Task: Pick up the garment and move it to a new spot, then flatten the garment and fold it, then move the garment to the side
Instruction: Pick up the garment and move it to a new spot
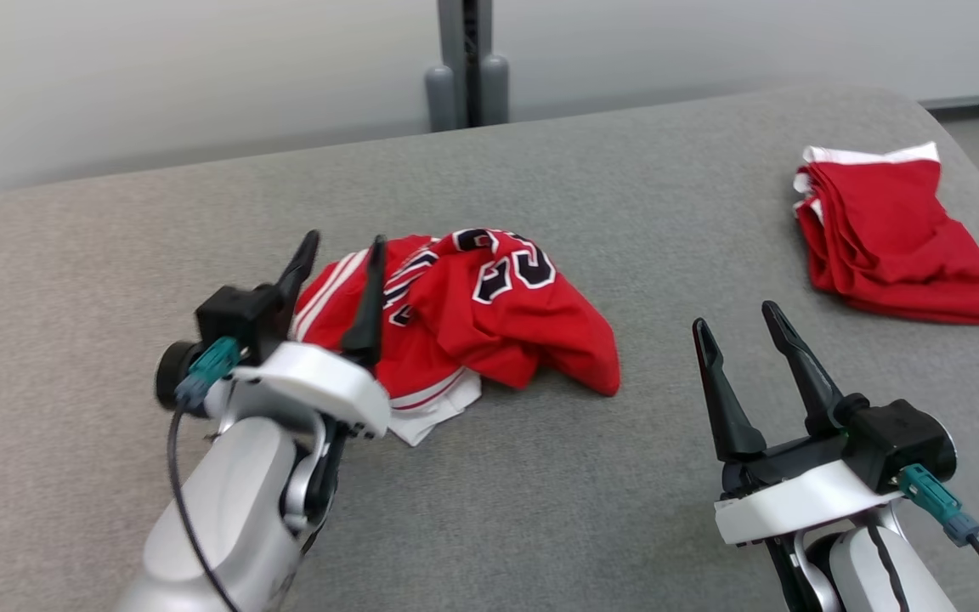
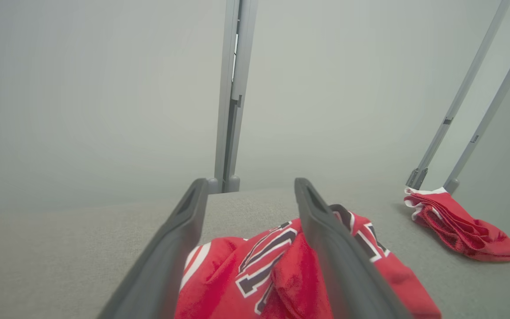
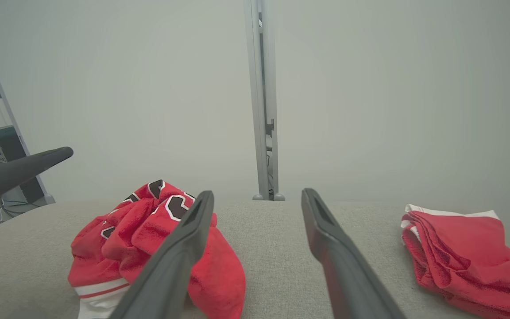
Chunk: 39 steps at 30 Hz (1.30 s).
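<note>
The garment (image 1: pixel 489 314) is a crumpled red jersey with black-and-white numerals and white trim, lying in a heap on the grey padded table (image 1: pixel 540 476), left of centre. My left gripper (image 1: pixel 345 242) hovers open over the heap's left side; in the left wrist view the jersey (image 2: pixel 259 274) lies below and between the spread fingers of the gripper (image 2: pixel 250 184), ungripped. My right gripper (image 1: pixel 734 319) stands open at the lower right, apart from the jersey. In the right wrist view, the right gripper (image 3: pixel 257 194) points at bare table, with the jersey (image 3: pixel 148 230) to its left.
A second red garment (image 1: pixel 889 238) with a white band lies folded near the table's far right edge, also seen as a folded red pile (image 3: pixel 463 252). A grey post (image 1: pixel 466 64) stands behind the table's far edge. One dark left-arm finger (image 3: pixel 20 170) crosses the right wrist view.
</note>
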{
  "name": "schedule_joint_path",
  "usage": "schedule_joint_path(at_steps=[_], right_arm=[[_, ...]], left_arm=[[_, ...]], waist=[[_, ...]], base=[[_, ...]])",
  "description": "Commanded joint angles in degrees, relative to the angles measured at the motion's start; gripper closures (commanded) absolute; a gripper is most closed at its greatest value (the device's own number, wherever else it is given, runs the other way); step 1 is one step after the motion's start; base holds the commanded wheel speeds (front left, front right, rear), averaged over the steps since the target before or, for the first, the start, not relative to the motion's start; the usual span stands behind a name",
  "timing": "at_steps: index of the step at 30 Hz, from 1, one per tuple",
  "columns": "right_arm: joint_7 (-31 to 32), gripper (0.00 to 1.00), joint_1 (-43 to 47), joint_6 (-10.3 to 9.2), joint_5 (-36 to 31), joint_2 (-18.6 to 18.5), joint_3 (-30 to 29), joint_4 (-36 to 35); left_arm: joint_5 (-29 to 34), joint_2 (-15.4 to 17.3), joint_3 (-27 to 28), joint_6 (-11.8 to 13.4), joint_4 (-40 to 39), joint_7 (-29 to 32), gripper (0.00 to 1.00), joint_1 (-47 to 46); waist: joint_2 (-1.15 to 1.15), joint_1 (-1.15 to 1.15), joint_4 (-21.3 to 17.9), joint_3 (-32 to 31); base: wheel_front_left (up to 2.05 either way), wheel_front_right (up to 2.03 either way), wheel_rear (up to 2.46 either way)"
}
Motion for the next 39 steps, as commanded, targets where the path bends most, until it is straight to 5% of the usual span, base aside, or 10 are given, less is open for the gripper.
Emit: schedule_joint_path(at_steps=[1,8,16,27,39], right_arm=[[-0.02,0.0,0.68,0.02,-0.14,-0.27,-0.64,-0.16],[-0.02,0.0,2.73,0.02,0.03,-0.27,-2.45,0.33],[-0.01,0.0,5.58,0.02,-0.05,-0.66,-4.22,0.18],[-0.02,0.0,11.79,0.02,-0.27,-0.45,-6.8,0.15],[-0.01,0.0,12.34,0.02,-0.01,-0.28,-5.96,0.45]], left_arm=[[1.13,1.56,1.31,1.53,-3.48,-0.36,0.0,3.32],[5.91,4.14,8.88,5.43,-17.33,-0.44,0.0,15.51],[11.8,3.7,14.45,6.46,-25.56,-0.44,0.0,25.39],[17.28,0.06,18.79,5.96,-25.71,-0.46,0.0,36.14],[20.06,-2.27,19.27,4.7,-23.15,-0.46,0.0,37.16]], waist=[[0.0,0.0,2.58,-1.88],[0.0,0.0,5.88,-4.65],[0.0,0.0,7.84,-7.32],[0.0,0.0,8.5,-9.51],[0.0,0.0,8.58,-9.67]], base=[[0.0,0.0,0.0],[0.0,0.0,0.0],[0.0,0.0,0.0],[0.0,0.0,0.0],[0.0,0.0,0.0]])
